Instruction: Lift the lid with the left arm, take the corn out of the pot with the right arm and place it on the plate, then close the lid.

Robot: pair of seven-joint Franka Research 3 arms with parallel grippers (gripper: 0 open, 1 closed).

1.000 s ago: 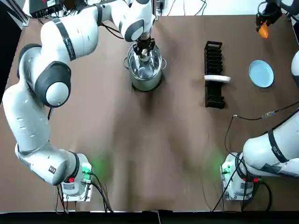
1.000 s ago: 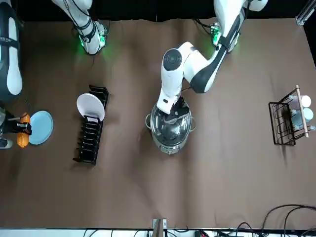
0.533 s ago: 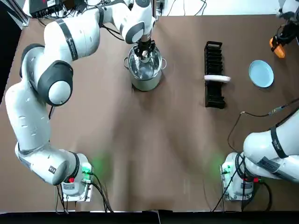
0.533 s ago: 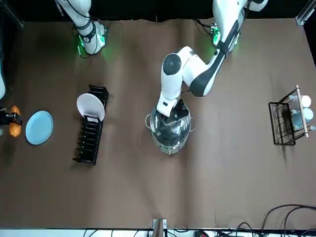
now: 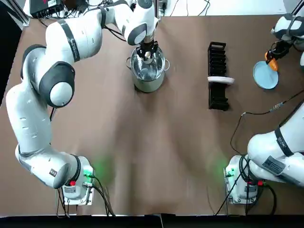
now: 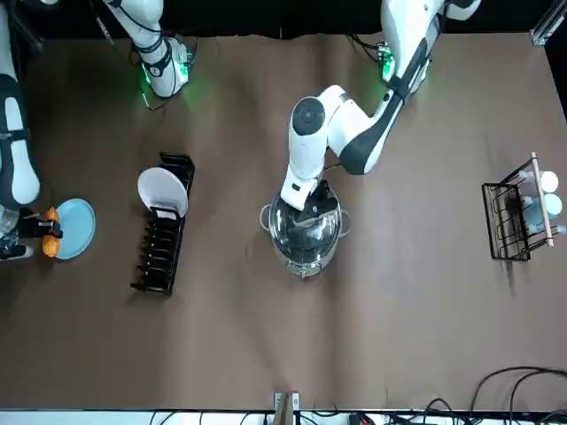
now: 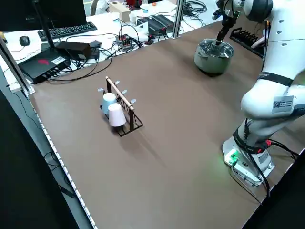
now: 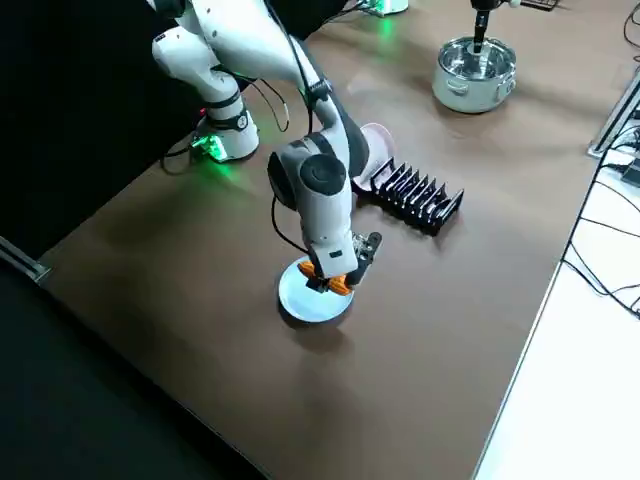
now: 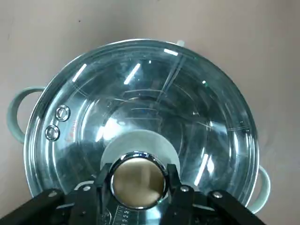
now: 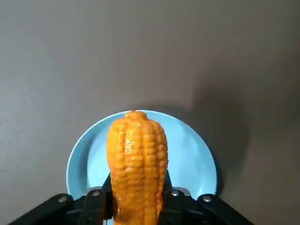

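A steel pot (image 5: 147,81) stands at the far middle of the table, under its glass lid (image 9: 154,93). My left gripper (image 5: 148,52) is shut on the lid's metal knob (image 9: 138,180); I cannot tell whether the lid rests on the rim or hangs just above it. At the far right, my right gripper (image 5: 273,58) is shut on an orange corn cob (image 10: 136,154). It holds the cob level, crosswise in the fingers, close over the edge of the light blue plate (image 5: 264,77). The corn (image 8: 338,284) shows above the plate (image 8: 305,303) in the right side view too.
A black dish rack (image 5: 217,54) with one white plate (image 5: 221,80) in it stands between pot and blue plate. A wire cup rack (image 6: 516,212) with cups sits on my left side. A loose cable (image 5: 256,118) trails across the table by the right arm.
My right gripper has carried the corn from high up inside the table's far right corner back and down to the blue plate. The left gripper has stayed on the lid knob at the pot.
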